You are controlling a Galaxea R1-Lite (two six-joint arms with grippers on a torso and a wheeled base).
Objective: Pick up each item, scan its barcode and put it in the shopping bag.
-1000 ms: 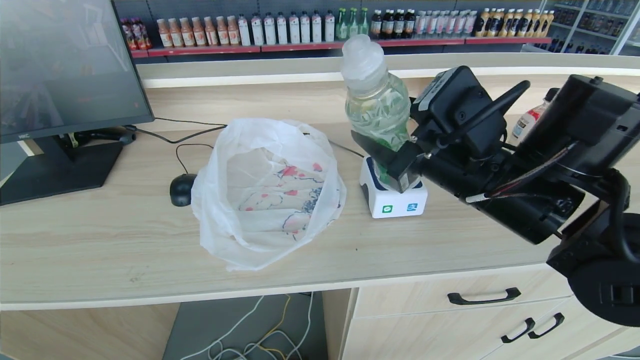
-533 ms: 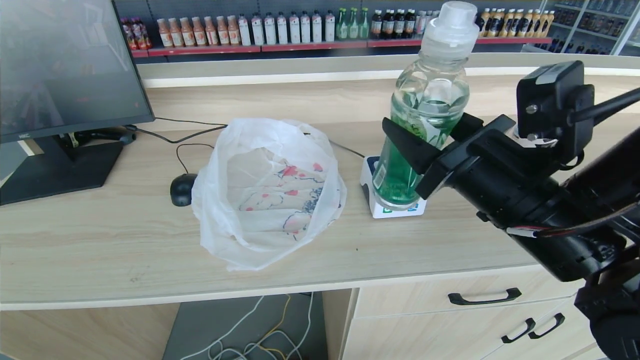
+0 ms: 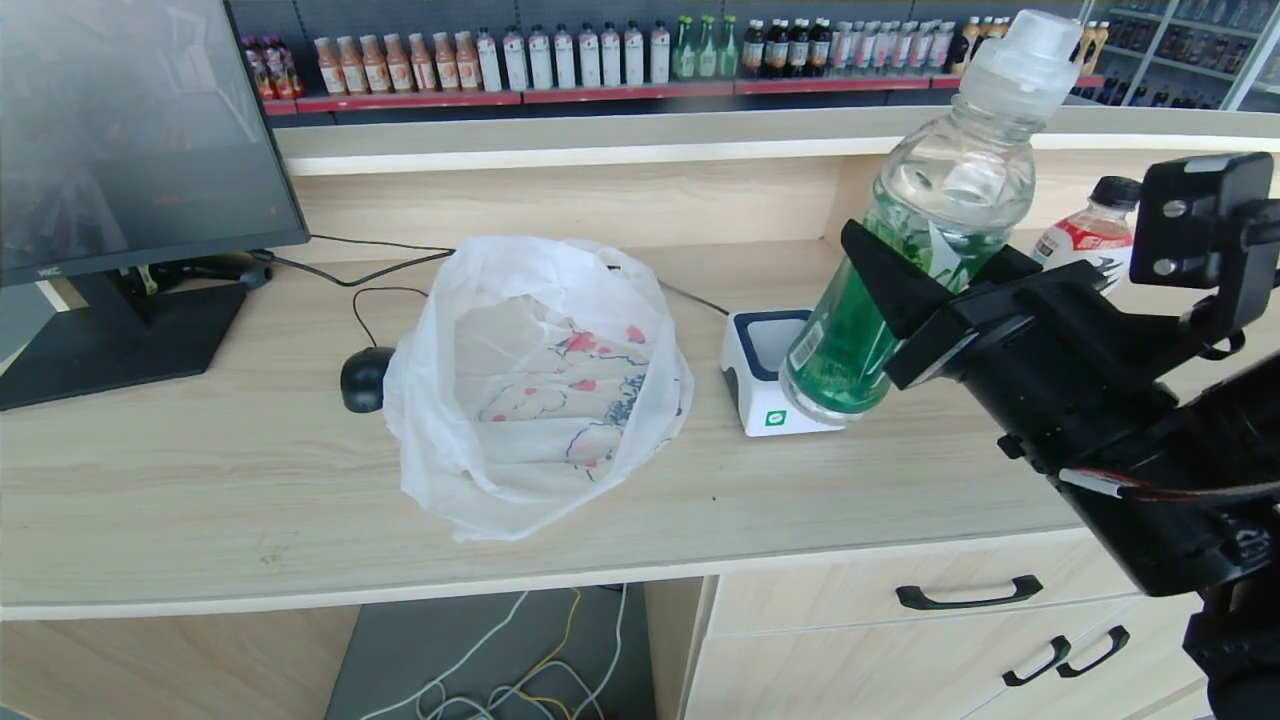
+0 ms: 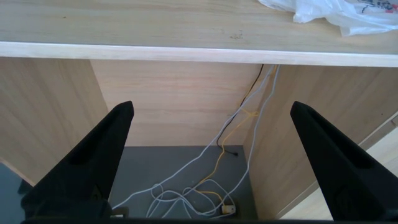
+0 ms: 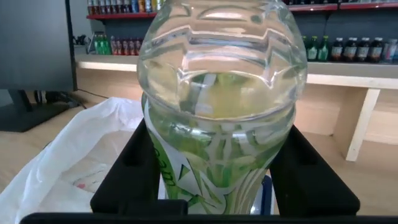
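Note:
My right gripper [image 3: 935, 295] is shut on a clear bottle with a green label [image 3: 905, 240], held tilted just right of the white barcode scanner [image 3: 765, 385], its base at the scanner's right side. Up close, the same bottle [image 5: 221, 112] sits between the black fingers [image 5: 124, 180]. The white shopping bag [image 3: 535, 385] stands open on the counter left of the scanner, and its plastic [image 5: 74, 162] lies behind the bottle. A second bottle with a black cap [image 3: 1085, 230] stands at the far right. My left gripper [image 4: 208, 162] hangs open below the counter edge, over floor cables.
A monitor [image 3: 130, 150] on a black stand fills the counter's left end, with a black mouse [image 3: 362, 378] and its cable beside the bag. Shelves of bottles [image 3: 650, 50] line the back wall. Drawers [image 3: 960, 620] sit under the counter on the right.
My right arm has carried the bottle from over the scanner toward the right and a little higher, uncovering the scanner's top. The bag stays put.

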